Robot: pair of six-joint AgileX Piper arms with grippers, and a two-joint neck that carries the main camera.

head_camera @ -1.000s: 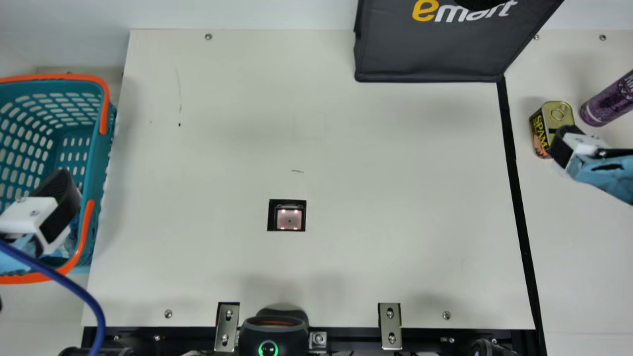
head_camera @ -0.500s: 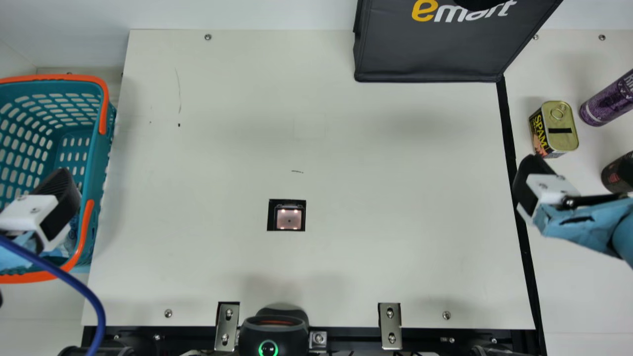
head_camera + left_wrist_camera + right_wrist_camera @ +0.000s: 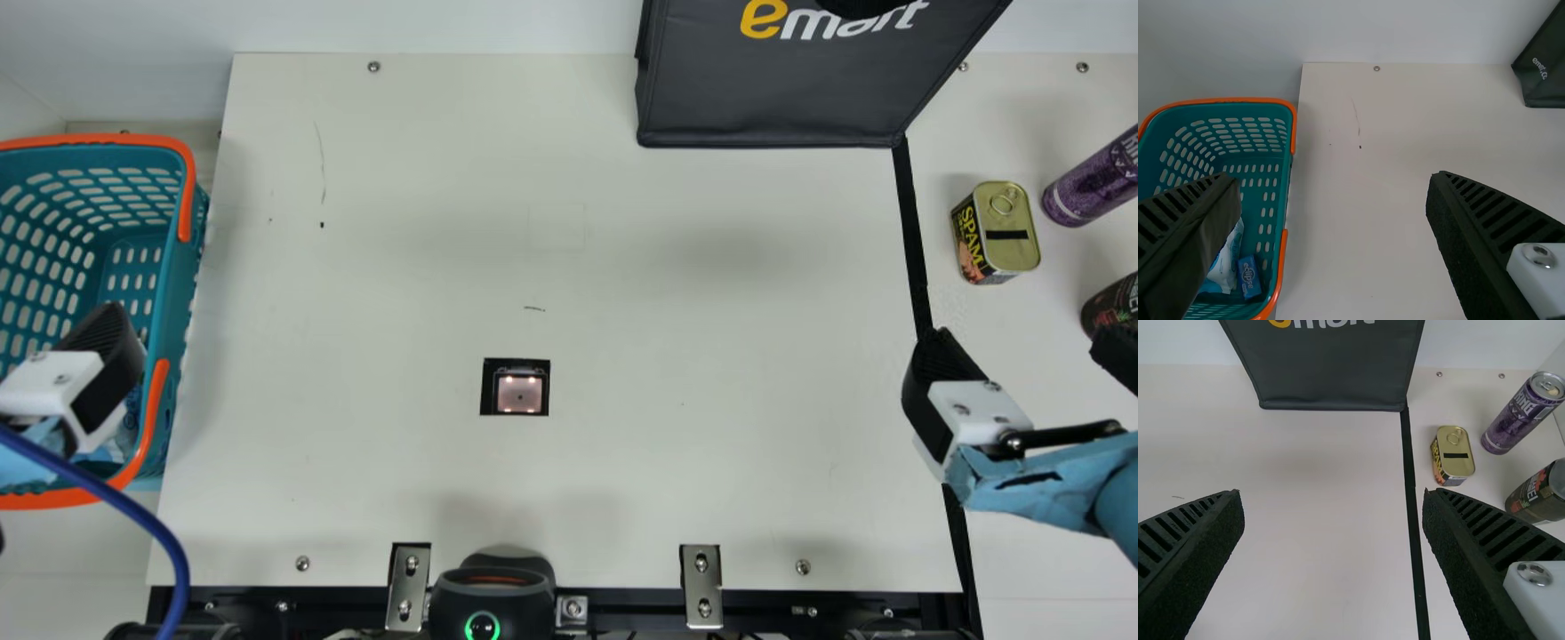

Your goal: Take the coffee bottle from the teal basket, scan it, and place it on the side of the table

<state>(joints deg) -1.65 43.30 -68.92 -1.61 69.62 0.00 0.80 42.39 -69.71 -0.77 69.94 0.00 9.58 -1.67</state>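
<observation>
At the main view's left edge, my left gripper [image 3: 100, 373] is over the near part of the teal basket [image 3: 180, 284]. The left wrist view shows my left gripper [image 3: 1331, 179] open, its pads wide apart, with the basket [image 3: 1225, 101] partly behind one finger. My right gripper [image 3: 1027, 347] is over the table's right part, in front of the spam can. Seen from its wrist, my right gripper [image 3: 1333, 497] is open and empty. A dark bottle [image 3: 1527, 501], possibly the coffee bottle, stands on the right side strip. The scanner window [image 3: 520, 394] lies mid-table.
Near the dark bottle stand a spam can [image 3: 1006, 233] and a purple can [image 3: 1092, 182]. A black bag [image 3: 773, 98] is at the back. The basket holds a white-and-blue packet [image 3: 1225, 267] and a small blue box [image 3: 1250, 277]. A black scanner [image 3: 492, 604] sits at the front edge.
My right gripper has moved left and toward the front edge, away from the spam can. The dark bottle and the gripper's second fingertip have come into the main view. The left gripper has stayed still.
</observation>
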